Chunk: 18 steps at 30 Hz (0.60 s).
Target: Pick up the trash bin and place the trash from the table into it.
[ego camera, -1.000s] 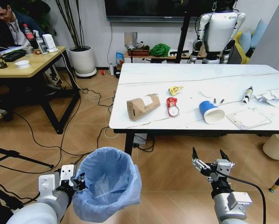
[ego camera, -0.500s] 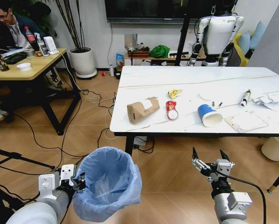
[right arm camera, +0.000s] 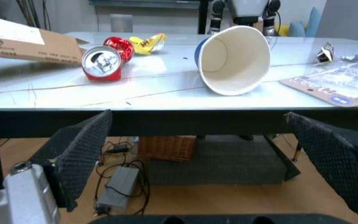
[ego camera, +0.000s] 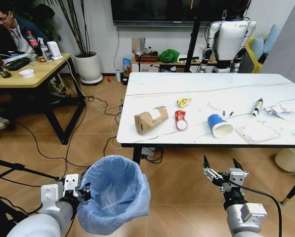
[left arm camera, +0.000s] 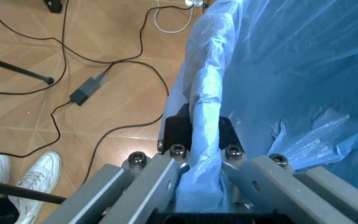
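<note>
Blue-bagged trash bin [ego camera: 113, 190] in left end effector [ego camera: 83, 191], no litter inside.

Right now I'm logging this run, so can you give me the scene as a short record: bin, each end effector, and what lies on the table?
trash bin: blue-bagged trash bin at lower left, in front of the table
left end effector: left end effector shut on the bin's rim
right end effector: right end effector open, empty, below the table edge
carton: brown carton on its side near the front edge
can: crushed red can beside the carton
cup: blue paper cup on its side, mouth toward the robot
wrapper: yellow wrapper behind the can
</note>
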Motion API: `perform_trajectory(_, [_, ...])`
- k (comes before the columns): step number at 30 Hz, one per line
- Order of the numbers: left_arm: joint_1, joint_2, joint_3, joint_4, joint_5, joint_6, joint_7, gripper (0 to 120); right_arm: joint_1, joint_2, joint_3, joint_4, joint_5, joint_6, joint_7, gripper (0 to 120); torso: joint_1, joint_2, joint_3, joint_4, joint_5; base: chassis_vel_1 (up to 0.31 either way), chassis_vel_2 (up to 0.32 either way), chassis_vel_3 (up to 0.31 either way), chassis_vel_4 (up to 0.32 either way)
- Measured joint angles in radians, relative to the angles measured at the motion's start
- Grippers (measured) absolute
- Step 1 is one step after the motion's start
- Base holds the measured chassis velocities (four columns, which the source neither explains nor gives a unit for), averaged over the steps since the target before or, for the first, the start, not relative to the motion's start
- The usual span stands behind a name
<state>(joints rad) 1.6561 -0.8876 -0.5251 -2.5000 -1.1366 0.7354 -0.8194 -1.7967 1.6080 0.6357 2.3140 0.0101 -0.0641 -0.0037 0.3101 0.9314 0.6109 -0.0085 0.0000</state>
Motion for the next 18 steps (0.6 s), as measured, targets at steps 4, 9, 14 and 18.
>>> perform_trajectory(4, [0.000, 0.000, -0.002, 0.000, 0.000, 0.000, 0.005, 0, 0.000, 0.000, 0.000, 0.001, 0.001, 0.000, 0.000, 100, 0.008, 0.018, 0.010, 0.0000, 0.0000, 0.000, 0.000, 0.000, 0.000])
perform_trajectory(9, [0.000, -0.001, -0.002, 0.000, 0.001, 0.000, 0.008, 0, 0.001, 0.000, 0.000, 0.002, 0.001, 0.000, 0.001, 100, 0.020, 0.045, 0.025, 0.0000, 0.0000, 0.000, 0.000, 0.000, 0.000])
perform_trajectory(14, [0.000, -0.004, -0.001, 0.000, 0.002, 0.000, 0.008, 0, 0.001, 0.000, 0.000, 0.002, 0.001, 0.000, 0.001, 100, 0.030, 0.068, 0.039, 0.0001, 0.0000, 0.000, 0.000, 0.000, 0.000])
perform_trajectory(18, [0.000, -0.005, -0.001, 0.000, 0.003, 0.000, 0.008, 0, 0.001, 0.000, 0.000, 0.002, 0.001, 0.000, 0.001, 100, 0.038, 0.087, 0.049, 0.0000, 0.0000, 0.000, 0.000, 0.000, 0.000])
